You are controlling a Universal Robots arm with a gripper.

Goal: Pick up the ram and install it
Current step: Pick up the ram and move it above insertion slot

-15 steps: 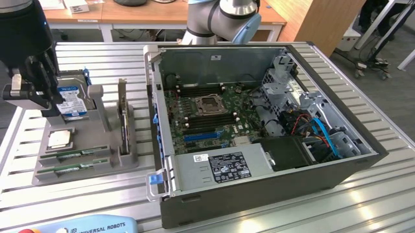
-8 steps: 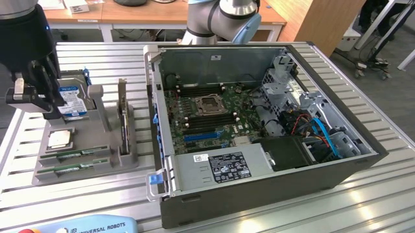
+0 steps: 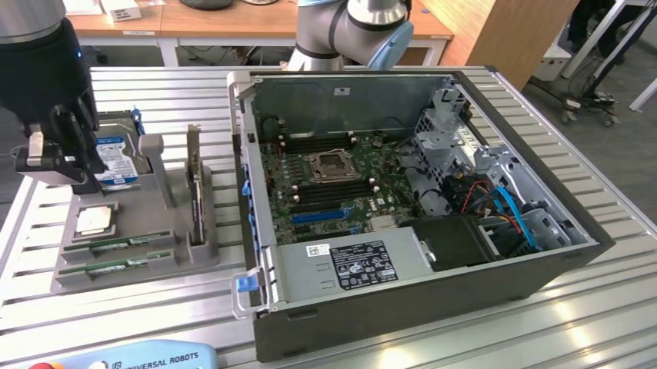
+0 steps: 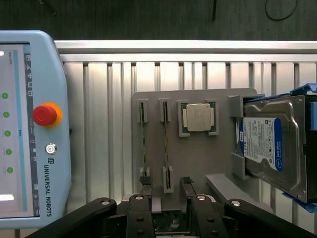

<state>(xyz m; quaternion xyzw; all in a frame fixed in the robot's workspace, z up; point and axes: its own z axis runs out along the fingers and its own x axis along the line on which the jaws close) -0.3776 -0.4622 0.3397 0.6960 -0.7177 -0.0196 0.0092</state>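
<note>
Slatted aluminium table [image 3: 601, 304], bright glare on the slats. Wooden desk [image 3: 205, 27] on white legs behind it, tall wooden panel [image 3: 513, 34] at the exterior view's right. Grey floor [image 3: 628, 146] past the table edge.

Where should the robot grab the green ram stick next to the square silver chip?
Best by the middle of its long top edge, coming straight down from above. The ram stands on its thin edge in the gray holder, with both ends tucked in slots, so likely only the middle is free. The open gripper should pinch its two flat faces.
</note>
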